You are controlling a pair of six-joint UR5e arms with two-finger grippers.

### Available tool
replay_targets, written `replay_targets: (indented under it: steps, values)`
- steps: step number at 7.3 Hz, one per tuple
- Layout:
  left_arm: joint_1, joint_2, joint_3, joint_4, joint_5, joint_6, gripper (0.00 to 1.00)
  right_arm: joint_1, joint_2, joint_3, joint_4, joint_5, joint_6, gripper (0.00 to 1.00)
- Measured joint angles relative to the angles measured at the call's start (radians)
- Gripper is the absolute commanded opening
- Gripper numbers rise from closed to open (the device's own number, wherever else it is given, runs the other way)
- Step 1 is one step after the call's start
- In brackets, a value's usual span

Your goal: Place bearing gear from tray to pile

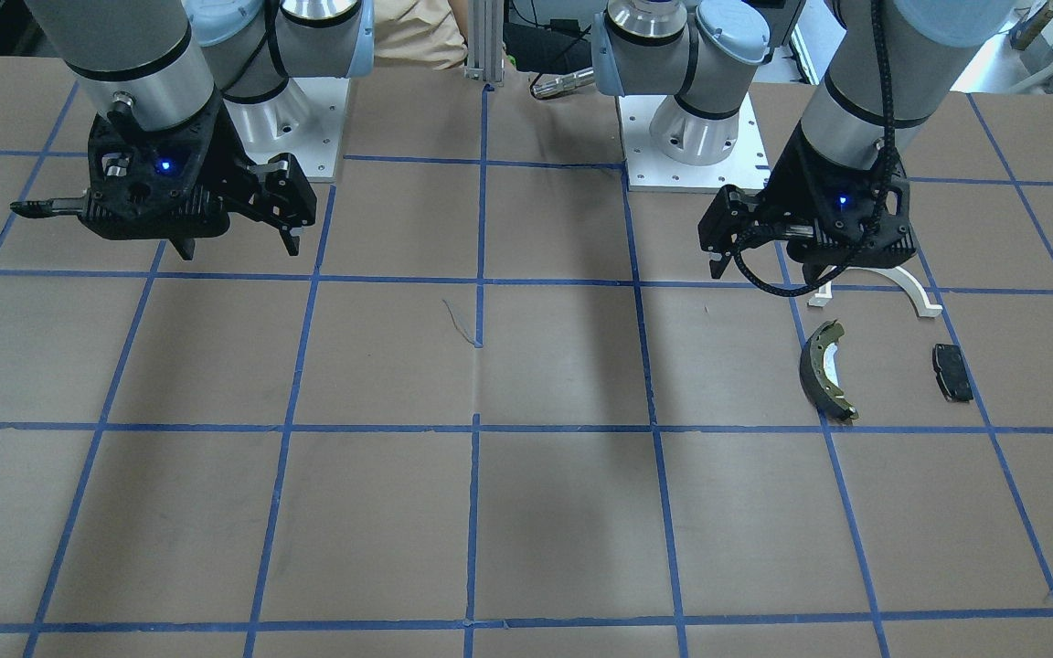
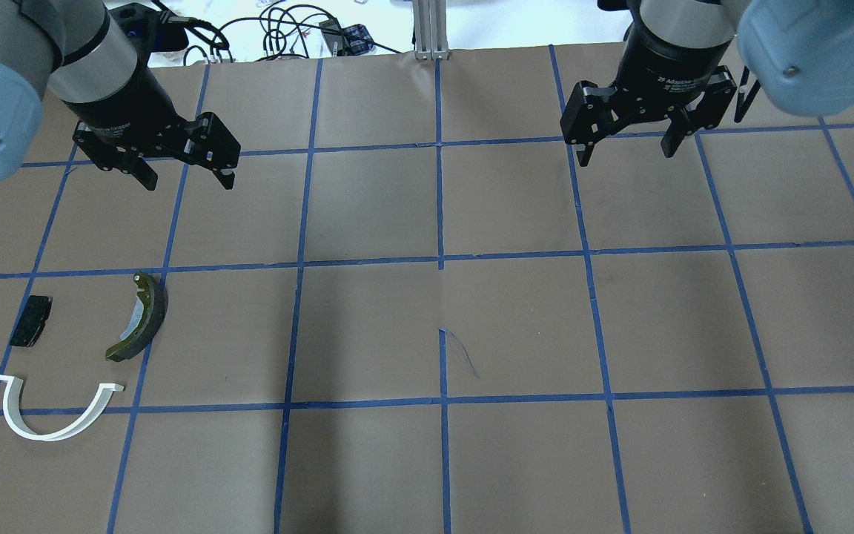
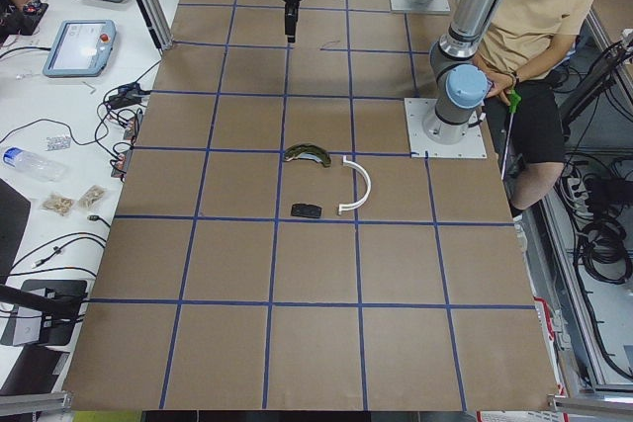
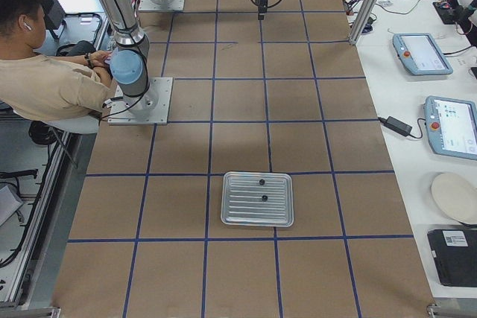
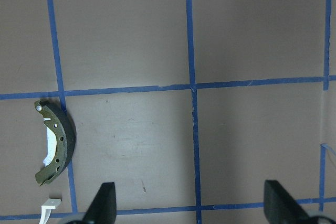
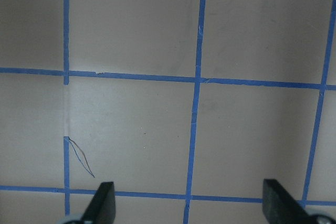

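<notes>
Brown table (image 2: 516, 326), blue grid tape (image 2: 439, 208)

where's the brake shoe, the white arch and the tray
brake shoe (image 2: 149, 317): overhead view, middle of its curved body
white arch (image 2: 47, 437): overhead view, bottom of its curve
tray (image 4: 242, 208): exterior right view, bare ribbed floor

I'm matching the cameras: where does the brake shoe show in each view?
Front-facing: brake shoe right of centre.
Overhead: shoe at left.
Exterior left: shoe at centre.
Exterior right: not in it.
Left wrist: shoe at left edge.
Right wrist: not in it.
Landmark: the white arch beside it.
</notes>
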Motion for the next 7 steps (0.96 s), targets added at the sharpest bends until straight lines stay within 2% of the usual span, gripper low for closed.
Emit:
replay_targets:
  steps: [5,7]
  values:
    - [0.001,-0.006,0.0,0.003,-0.001,0.001,1.0,-0.016,-0.006,0.008,0.048,-0.011,0.018,1.0]
    - [0.001,-0.007,-0.001,0.004,0.002,0.001,1.0,-0.119,-0.003,0.0,0.075,-0.016,0.026,1.0]
